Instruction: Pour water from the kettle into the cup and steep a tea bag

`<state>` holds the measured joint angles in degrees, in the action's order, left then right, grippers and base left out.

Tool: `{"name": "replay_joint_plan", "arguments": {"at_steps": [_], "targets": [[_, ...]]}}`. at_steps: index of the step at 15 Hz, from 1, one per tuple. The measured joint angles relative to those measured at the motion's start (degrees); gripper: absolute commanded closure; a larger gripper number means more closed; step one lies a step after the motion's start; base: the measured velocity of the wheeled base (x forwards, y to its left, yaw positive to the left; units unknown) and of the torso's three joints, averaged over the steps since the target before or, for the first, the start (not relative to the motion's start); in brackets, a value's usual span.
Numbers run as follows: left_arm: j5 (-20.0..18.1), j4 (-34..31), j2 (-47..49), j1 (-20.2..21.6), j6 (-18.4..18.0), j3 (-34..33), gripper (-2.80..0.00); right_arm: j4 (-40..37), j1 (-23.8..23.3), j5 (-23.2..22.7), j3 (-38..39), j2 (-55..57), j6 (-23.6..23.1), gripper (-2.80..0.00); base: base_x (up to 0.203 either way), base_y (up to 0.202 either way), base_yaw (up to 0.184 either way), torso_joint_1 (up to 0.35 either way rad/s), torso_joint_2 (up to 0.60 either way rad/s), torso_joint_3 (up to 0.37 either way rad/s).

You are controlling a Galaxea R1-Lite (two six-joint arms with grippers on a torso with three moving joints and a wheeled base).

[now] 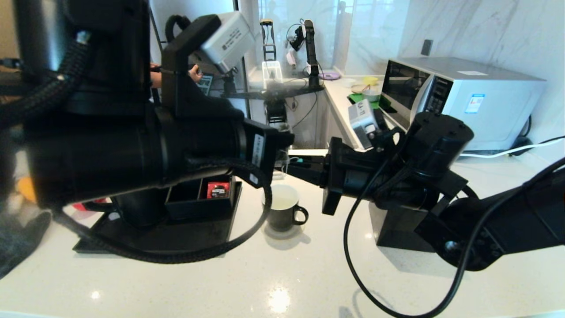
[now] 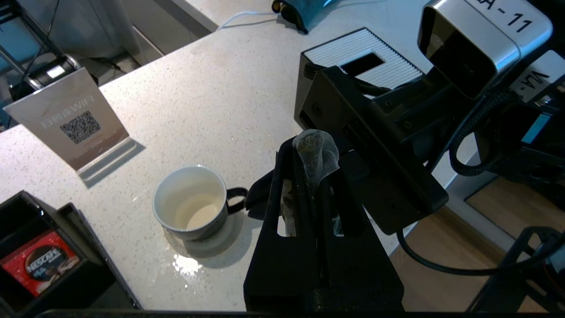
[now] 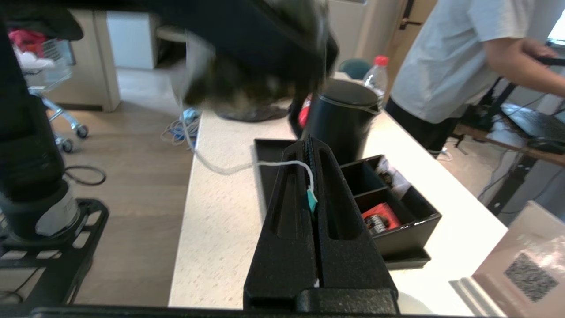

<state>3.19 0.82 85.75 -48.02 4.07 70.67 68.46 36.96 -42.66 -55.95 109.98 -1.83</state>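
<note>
My left gripper point(image 2: 307, 170) is shut on a white mesh tea bag point(image 2: 317, 148), held above the counter near the cup point(image 2: 192, 203). The black cup point(image 1: 282, 207) stands upright with a little pale water point(image 2: 196, 216) at the bottom of its white inside. My right gripper point(image 3: 310, 145) is shut on the tea bag's white string point(image 3: 273, 163) and teal tag point(image 3: 311, 201), tip to tip with the left one. The black kettle point(image 3: 342, 119) stands on the tray, mostly hidden behind my left arm in the head view.
A black organizer box point(image 3: 397, 216) with a red Nescafé packet point(image 2: 42, 265) sits on the black tray point(image 1: 154, 238) beside the kettle. A QR-code sign point(image 2: 73, 126) stands behind the cup. A black box point(image 2: 362, 55) and a microwave point(image 1: 459, 97) lie to the right. A person point(image 3: 446, 57) stands nearby.
</note>
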Motion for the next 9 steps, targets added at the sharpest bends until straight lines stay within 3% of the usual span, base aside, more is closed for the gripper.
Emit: {"name": "replay_joint_plan", "arguments": {"at_steps": [4,9], "targets": [[0.0,4.2,2.1,0.5,0.0,-0.1,0.00,-0.2,-0.1,1.1,-1.8,-0.1,0.3,0.00,0.000,0.000,0.000,0.000,0.00,0.000],[0.0,4.5,2.9,0.5,0.1,0.0,0.00,-0.2,-0.1,1.1,-2.0,-0.5,0.3,0.00,0.000,0.000,0.000,0.000,0.00,0.000]]}}
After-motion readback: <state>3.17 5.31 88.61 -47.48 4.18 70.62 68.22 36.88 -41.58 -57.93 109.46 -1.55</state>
